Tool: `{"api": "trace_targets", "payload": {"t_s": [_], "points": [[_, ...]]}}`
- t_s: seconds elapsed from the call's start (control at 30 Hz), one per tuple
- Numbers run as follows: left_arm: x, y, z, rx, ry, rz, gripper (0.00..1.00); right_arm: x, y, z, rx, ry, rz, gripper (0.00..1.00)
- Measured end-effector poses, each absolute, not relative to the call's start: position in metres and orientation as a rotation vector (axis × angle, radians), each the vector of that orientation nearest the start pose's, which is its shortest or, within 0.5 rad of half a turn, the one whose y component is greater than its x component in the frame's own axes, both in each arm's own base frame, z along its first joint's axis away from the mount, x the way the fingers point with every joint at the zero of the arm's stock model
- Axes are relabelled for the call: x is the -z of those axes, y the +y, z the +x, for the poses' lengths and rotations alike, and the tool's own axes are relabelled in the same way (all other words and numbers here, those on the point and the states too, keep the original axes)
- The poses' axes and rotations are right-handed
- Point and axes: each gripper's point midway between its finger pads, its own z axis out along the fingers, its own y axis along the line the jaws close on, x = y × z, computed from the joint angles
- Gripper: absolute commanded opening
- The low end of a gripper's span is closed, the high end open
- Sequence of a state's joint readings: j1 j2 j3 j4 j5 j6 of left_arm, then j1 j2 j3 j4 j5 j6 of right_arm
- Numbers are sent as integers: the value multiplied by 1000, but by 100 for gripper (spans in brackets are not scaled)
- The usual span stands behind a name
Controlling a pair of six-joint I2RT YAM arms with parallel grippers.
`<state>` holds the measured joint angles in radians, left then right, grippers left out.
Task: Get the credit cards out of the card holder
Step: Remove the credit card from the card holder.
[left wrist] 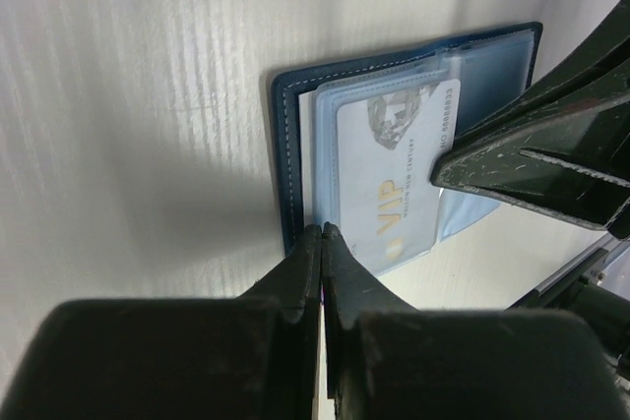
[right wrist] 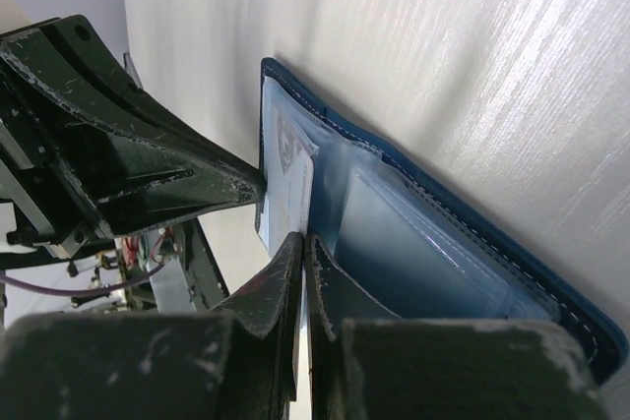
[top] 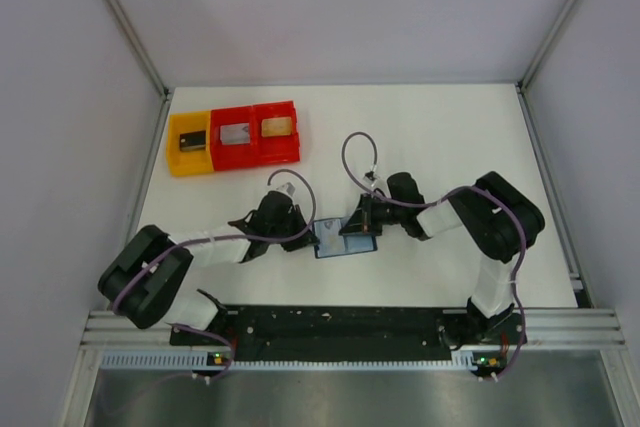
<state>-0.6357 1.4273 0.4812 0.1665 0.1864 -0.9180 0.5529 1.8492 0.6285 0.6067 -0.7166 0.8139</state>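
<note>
holder: card holder (top: 345,239) lies open and flat on the table (top: 450,137), inner faces up. It sits between the two arms, near the front rail.
left pincer: left pincer (left wrist: 322,235) has its jaws shut tight, tips down at the holder's stitched edge beside the clear sleeve (left wrist: 325,125). It reads as a hold-down so the holder won't drag. Can't tell whether it nips the sleeve lip or only presses.
right pincer: right pincer (right wrist: 301,243) is also closed, tips at the edge of the VIP card (left wrist: 389,189). It looks like a pinch on the card, but the contact is hidden behind the fingers, so not certain.
why: the pincers face each other, so my read is one anchors and the other draws the card.
card: in the sleeve stack on the page nearest the left pincer. How far out it is, unclear.
edges: the card has to slide out along the sleeve mouth, and any tilt would likely jam it on the plastic lip.
room: the fingertips of the two pincers are close together, so there is little margin there. Bare table lies on the right arm's side for a pull-away.
bins: red and yellow bins (top: 262,157) are well apart at far left, not in the way.
</note>
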Motion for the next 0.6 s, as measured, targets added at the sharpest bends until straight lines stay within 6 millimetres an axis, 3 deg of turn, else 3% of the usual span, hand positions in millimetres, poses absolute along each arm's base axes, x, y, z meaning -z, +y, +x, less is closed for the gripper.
{"api": "trace_targets", "payload": {"t_s": [0.3,0.5,0.6], "points": [[-35,-243,216,922,2549,-244,0,-26,312,238,-1504,2455,-159,0],[-51,-256,228,963,2521,-201,0,-25,312,237,-1508,2458,-161,0],[-49,-260,233,958,2526,-191,0,-25,312,237,-1509,2459,-162,0]]}}
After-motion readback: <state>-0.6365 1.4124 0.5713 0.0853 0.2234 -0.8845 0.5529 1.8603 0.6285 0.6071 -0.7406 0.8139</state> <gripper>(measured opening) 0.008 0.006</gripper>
